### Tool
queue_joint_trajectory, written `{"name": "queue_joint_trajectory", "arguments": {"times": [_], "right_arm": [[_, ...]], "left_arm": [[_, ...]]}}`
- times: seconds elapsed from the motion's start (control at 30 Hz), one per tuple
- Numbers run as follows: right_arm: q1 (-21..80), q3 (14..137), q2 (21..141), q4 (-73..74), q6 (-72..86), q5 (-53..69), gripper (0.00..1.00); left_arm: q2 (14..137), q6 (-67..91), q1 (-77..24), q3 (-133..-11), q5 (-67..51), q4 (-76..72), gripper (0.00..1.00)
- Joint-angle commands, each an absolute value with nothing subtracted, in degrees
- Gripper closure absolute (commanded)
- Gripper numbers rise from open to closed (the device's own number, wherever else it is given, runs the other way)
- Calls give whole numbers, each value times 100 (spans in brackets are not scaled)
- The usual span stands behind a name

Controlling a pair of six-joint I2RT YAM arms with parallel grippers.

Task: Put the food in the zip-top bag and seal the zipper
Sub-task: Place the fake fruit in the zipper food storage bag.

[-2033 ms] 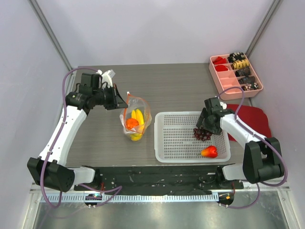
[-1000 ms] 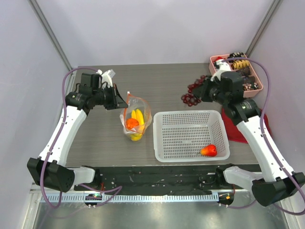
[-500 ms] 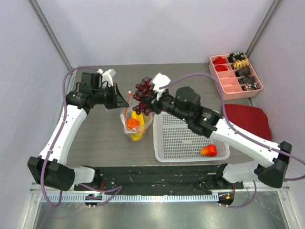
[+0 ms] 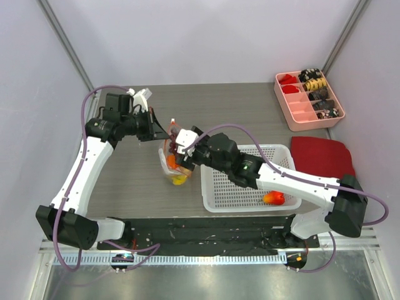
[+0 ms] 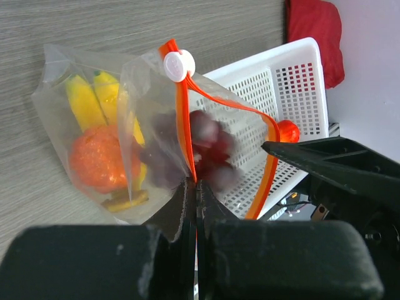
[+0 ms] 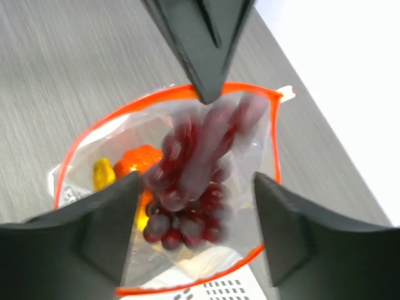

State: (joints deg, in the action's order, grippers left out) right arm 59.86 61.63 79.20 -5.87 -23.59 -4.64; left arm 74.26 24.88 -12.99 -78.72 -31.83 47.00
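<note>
The zip-top bag (image 4: pixel 170 167) stands left of the basket, mouth up and open. My left gripper (image 4: pixel 164 132) is shut on its zipper (image 5: pixel 185 131) strip below the round slider tab (image 5: pixel 178 64). The banana bunch (image 5: pixel 84 103) and orange pumpkin (image 5: pixel 97 159) lie inside. My right gripper (image 4: pixel 181 154) is open right over the mouth (image 6: pixel 195 186). The dark purple grape cluster (image 6: pixel 187 187) is blurred between its spread fingers, inside the bag, touching neither. The grapes show through the bag wall (image 5: pixel 203 150). The red-orange fruit (image 4: pixel 274 198) lies in the basket.
The white perforated basket (image 4: pixel 247 181) sits right of the bag, under my right forearm. A red cloth (image 4: pixel 325 153) lies at its right. The pink compartment tray (image 4: pixel 310 97) with rolled socks stands at the back right corner.
My right arm lifted the grapes out of the basket, swung them left over the bag, lowered to its mouth and let them go. My left gripper has kept hold of the zipper.
</note>
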Motion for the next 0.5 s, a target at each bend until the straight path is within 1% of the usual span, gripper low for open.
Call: {"name": "queue_joint_trajectory", "arguments": {"times": [0.0,0.03,0.1,0.23,0.3,0.33,0.4,0.43,0.47], "right_arm": [[6065,6731,7655,-502,-2566,-247,15],[6082,6828,7629,-266,-2566,-264,8],[6082,7169,7611,-36,-2383,-517,4],[6030,7777,7498,1322,-2093,-958,0],[5723,7962,7226,2000,-2144,-582,0],[5548,7954,7094,2656,-2301,168,0],[4881,7849,6690,3328,-2521,901,0],[4643,7831,6601,4062,-2644,1453,0],[4458,7831,6487,4461,-2924,1659,0]], "left_arm": [[7409,2461,-1283,-8104,-3384,4579,100],[7427,2461,-1275,-8104,-3392,4570,100],[7436,2496,-1274,-8104,-3401,4553,100],[7453,2479,-1274,-8121,-3393,4553,100],[7453,2452,-1283,-8112,-3384,4553,100],[7453,2452,-1275,-8104,-3392,4553,100],[7444,2443,-1283,-8086,-3393,4535,100],[7453,2461,-1275,-8077,-3419,4535,100],[7453,2461,-1274,-8077,-3419,4526,100]]}}
